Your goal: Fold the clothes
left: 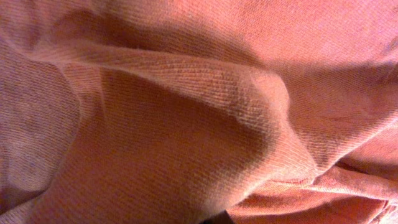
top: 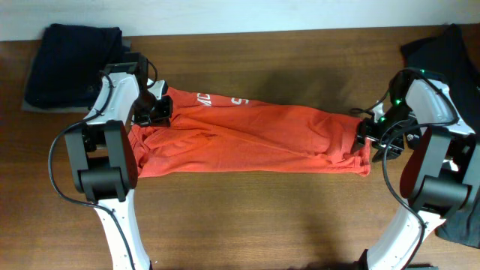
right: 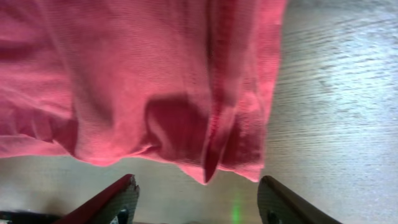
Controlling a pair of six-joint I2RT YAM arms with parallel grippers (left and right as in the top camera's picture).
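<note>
The clothes (top: 255, 139), a red-orange T-shirt with white lettering near its back left edge, lie stretched into a long rumpled band across the table. At the shirt's left end sits my left gripper (top: 154, 111), shut on the cloth. Its wrist view is filled with close folds of the clothes (left: 186, 124) and its fingers are hidden. My right gripper (top: 364, 135) is at the shirt's right end. There its dark fingers (right: 115, 199) stand wide apart, and the gripper (right: 196, 183) is open. The hem of the clothes (right: 205, 124) lies just ahead of the tips, not between them.
The wooden table (top: 247, 217) carries a dark navy folded pile (top: 71, 64) at the back left. A black garment (top: 442, 52) lies at the back right, and more dark cloth (top: 465, 221) hangs at the right edge behind my right arm.
</note>
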